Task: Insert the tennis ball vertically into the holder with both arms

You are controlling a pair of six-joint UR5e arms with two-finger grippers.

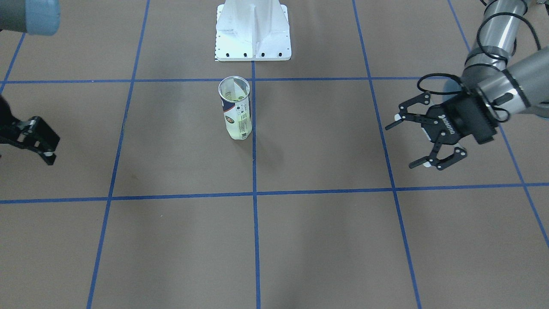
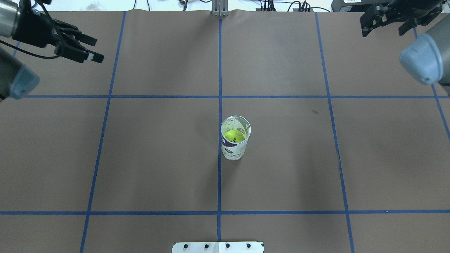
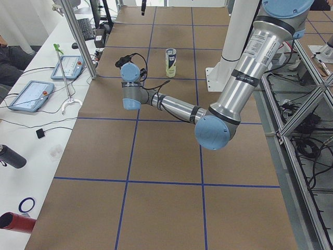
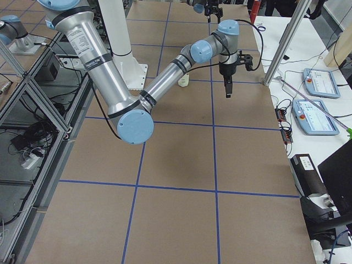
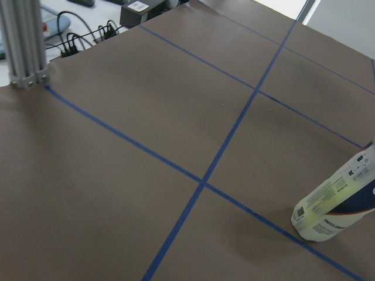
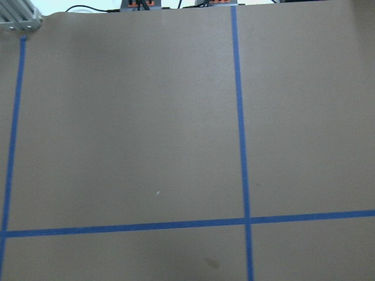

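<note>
Left elbow [image 3: 213, 131] is nearest, bent low over the table [image 3: 156, 208], with the forearm reaching out to my left gripper [image 1: 401, 146]. Its jaws are spread wide with nothing between them, and it hangs above the surface. My right gripper [image 2: 383, 30] is at the far right corner, fingers parted, empty. The holder [image 2: 233, 151] stands upright near the table's middle, just beside the centre tape line [image 2: 219, 70], well apart from both grippers. The tennis ball [image 2: 233, 135] sits inside it.
</note>
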